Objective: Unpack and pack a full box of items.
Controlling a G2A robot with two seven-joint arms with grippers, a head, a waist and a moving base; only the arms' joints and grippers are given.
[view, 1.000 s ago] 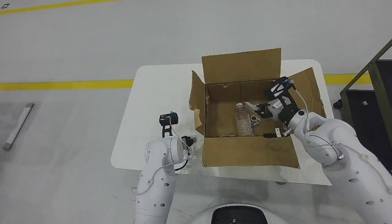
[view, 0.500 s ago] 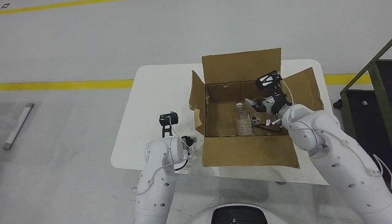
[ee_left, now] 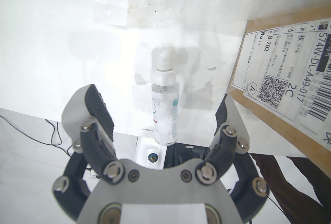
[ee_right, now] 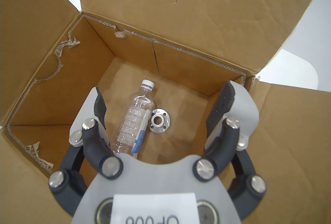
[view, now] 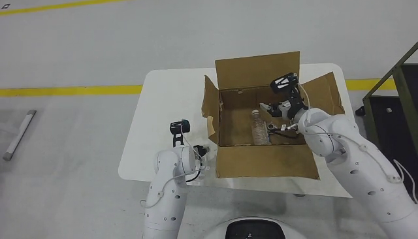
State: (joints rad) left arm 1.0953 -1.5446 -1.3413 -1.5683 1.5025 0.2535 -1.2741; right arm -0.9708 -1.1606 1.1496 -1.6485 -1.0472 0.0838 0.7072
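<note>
An open cardboard box (view: pixel 264 162) stands on the white table (view: pixel 170 102), its flaps spread outward. On the box floor lies a clear water bottle (ee_right: pixel 134 121) (view: pixel 259 128) with a round metal flange (ee_right: pixel 160 120) right beside it. My right gripper (ee_right: pixel 163 89) (view: pixel 273 108) hangs open above the box's inside, holding nothing. My left gripper (ee_left: pixel 159 95) (view: pixel 201 153) is open low over the table's front edge, left of the box. A small clear spray bottle (ee_left: pixel 165 116) rests on the table just beyond its fingers, untouched.
The box's labelled side wall (ee_left: pixel 284 75) stands close beside the spray bottle. White table top stretches left of the box. A dark metal frame (view: pixel 392 89) stands off the table's right end.
My right gripper has swung from the box's right side inward and toward the back wall, staying open. The left arm has kept still.
</note>
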